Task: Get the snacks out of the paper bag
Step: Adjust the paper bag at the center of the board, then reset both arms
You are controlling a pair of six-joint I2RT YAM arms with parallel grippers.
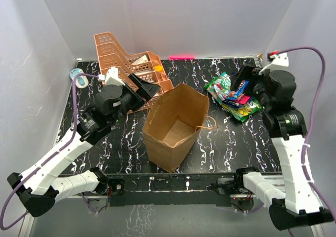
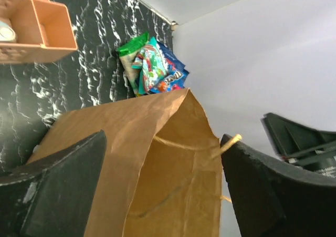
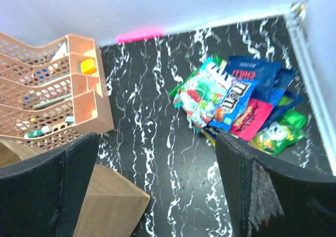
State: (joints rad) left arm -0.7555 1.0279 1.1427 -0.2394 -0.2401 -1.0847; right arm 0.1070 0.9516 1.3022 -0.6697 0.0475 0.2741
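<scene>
1. The brown paper bag [image 1: 176,122] stands upright in the middle of the black marbled table [image 1: 236,145], mouth wide open. From overhead, what I can see of its floor is bare brown paper.
2. One thin twine handle [image 1: 210,124] flops over the bag's right rim.
3. The snacks [image 1: 233,96] are out on the table. They lie in a loose overlapping pile at the back right, well apart from the bag.
4. The right wrist camera gives a good look at the pile [image 3: 236,103]. A white-and-green packet with red print lies on top at the left, and a dark blue bag is behind it. A pink wrapper is lower down, with a bright green packet at the pile's right edge.
5. The left gripper [image 1: 154,94] hangs just beside the bag's back-left top corner. Its fingers are spread wide and hold nothing.
6. In the left wrist view the bag's folded rim [image 2: 173,137] sits in the gap of that gripper [image 2: 163,140]. I can't tell whether either finger touches the paper.
7. The right gripper [image 1: 240,84] hovers over the back right side of the snack pile. Its own camera shows that gripper [image 3: 157,137] spread apart too, with only table and a corner of the bag between the fingers.
8. An orange mesh tiered tray rack [image 1: 123,55] stands at the back left, behind the left gripper, with small odds and ends in its compartments.
9. A strip of pink tape [image 1: 181,57] marks the foot of the back wall.
</scene>
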